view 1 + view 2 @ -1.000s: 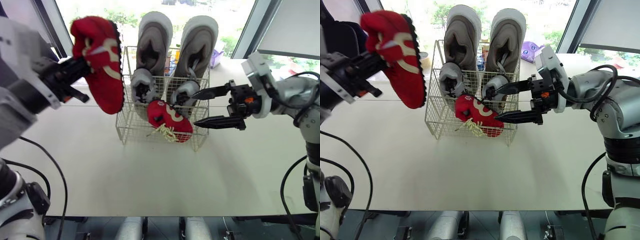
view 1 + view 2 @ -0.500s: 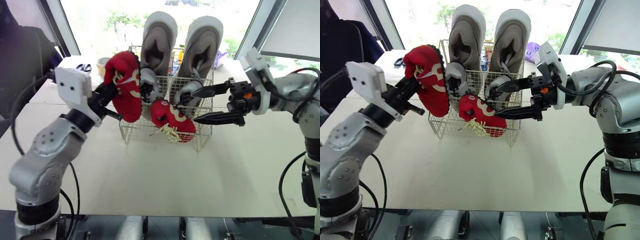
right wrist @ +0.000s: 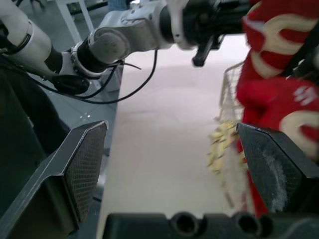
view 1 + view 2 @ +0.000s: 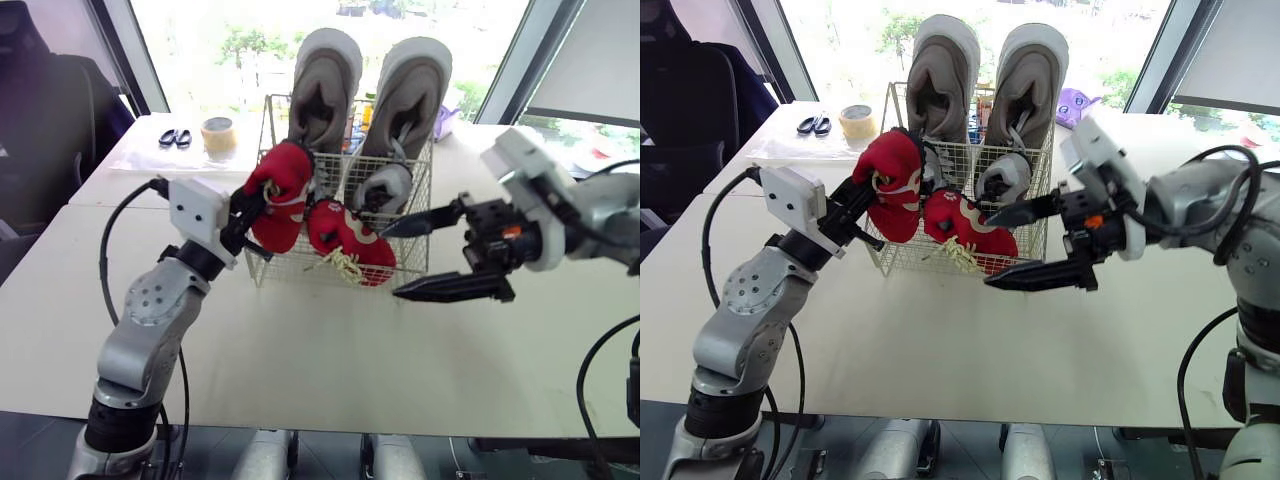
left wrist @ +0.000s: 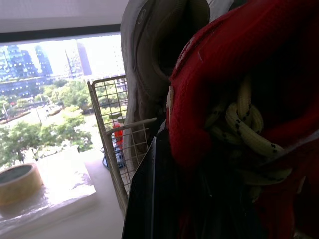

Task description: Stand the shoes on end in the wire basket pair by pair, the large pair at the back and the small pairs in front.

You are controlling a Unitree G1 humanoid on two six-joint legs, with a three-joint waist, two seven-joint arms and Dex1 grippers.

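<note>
A red shoe [image 4: 281,188] was clamped in the left gripper [image 4: 256,203] at the wire basket [image 4: 412,272] front, for standing beside the other red shoe [image 4: 350,242], with the right gripper [image 4: 390,264] spread open.

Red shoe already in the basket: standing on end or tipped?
Tipped. The red shoe lies slanted across the front of the wire basket, one end low toward the right, unlike the upright grey pair behind.
</note>
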